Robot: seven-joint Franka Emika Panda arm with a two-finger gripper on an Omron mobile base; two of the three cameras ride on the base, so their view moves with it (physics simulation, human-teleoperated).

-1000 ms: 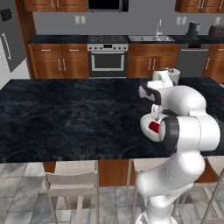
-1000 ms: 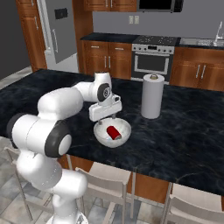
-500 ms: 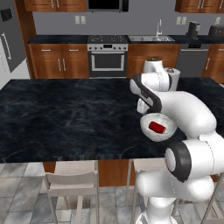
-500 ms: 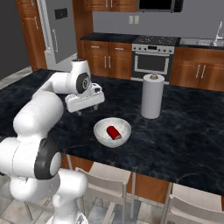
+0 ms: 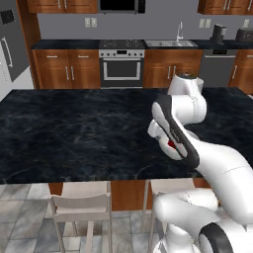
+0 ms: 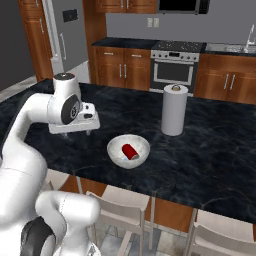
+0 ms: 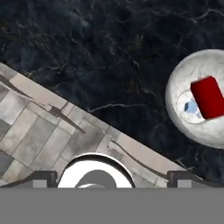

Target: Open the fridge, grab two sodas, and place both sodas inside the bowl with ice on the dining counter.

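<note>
Apparently empty jaws wide beside red soda [image 6: 131, 151] in bowl [image 6: 116, 148].

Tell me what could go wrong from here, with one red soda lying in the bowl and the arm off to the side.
1. The bowl sits near the dining counter edge above the stools; a careless approach with the second can might push it off.
2. The paper towel roll stands close behind the bowl and could be toppled.
3. The red soda lies across the middle, leaving little room for the next.
</note>
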